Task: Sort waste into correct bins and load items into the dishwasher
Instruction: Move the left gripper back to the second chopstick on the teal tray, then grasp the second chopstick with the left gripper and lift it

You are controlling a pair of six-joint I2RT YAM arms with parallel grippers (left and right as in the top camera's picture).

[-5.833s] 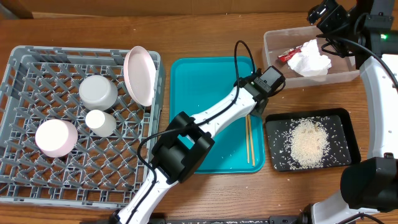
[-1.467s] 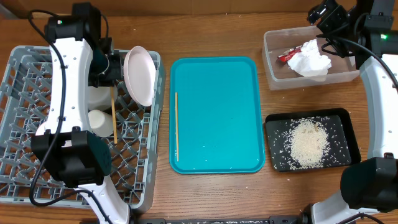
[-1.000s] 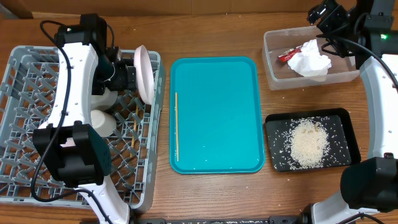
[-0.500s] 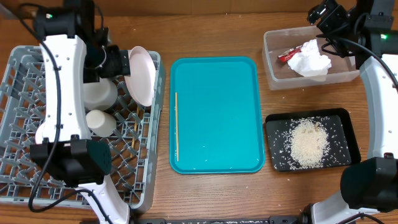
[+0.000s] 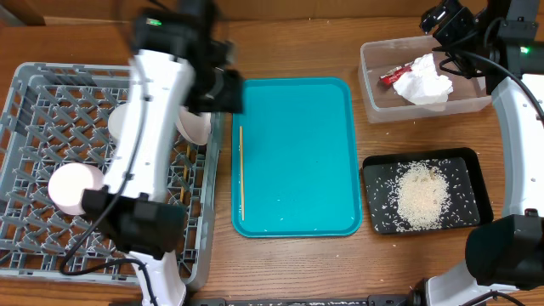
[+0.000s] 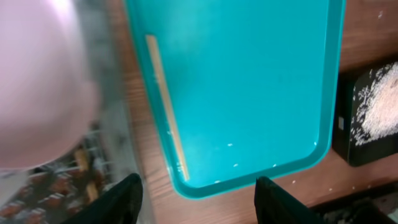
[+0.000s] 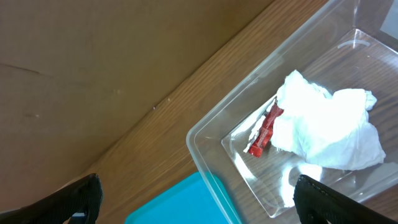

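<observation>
One wooden chopstick (image 5: 240,170) lies on the teal tray's left side; it also shows in the left wrist view (image 6: 165,118). Another chopstick (image 5: 183,172) lies in the grey dish rack (image 5: 34,76). The rack holds the white-pink plate (image 5: 195,129), the grey bowl (image 5: 117,127) and the small white-pink bowl (image 5: 72,189); my arm hides the cup. My left gripper (image 5: 224,89) (image 6: 202,205) is open and empty above the tray's left edge. My right gripper (image 5: 446,21) (image 7: 199,205) is open and empty beside the clear tub (image 5: 374,81), which holds the napkin (image 7: 329,127) and wrapper (image 7: 264,130).
The teal tray (image 5: 297,127) sits mid-table. The black tray (image 5: 476,217) at the right holds the rice scraps (image 5: 421,194). My left arm (image 5: 149,144) crosses the rack's right half. The blurred plate (image 6: 37,81) fills the left of the left wrist view.
My left arm has swung right from over the rack to the teal tray's left edge, its gripper empty. A chopstick now lies in the rack. The right arm has not moved.
</observation>
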